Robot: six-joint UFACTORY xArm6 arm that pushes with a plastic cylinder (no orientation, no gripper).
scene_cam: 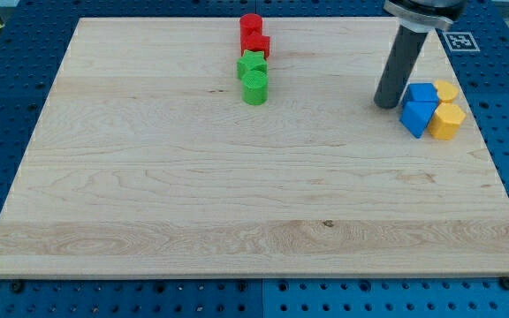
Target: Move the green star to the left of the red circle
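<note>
The green star (252,64) lies at the board's top middle. It touches the red star (258,44) above it and the green circle (254,88) below it. The red circle (251,25) stands at the very top of this column, just above the red star. My tip (386,104) rests on the board far to the right of the column, just left of the blue blocks.
A cluster at the view's right holds a blue cube (421,93), a blue triangle (416,117), a yellow heart (446,90) and a yellow hexagon (448,120). The wooden board (237,203) sits on a blue perforated table.
</note>
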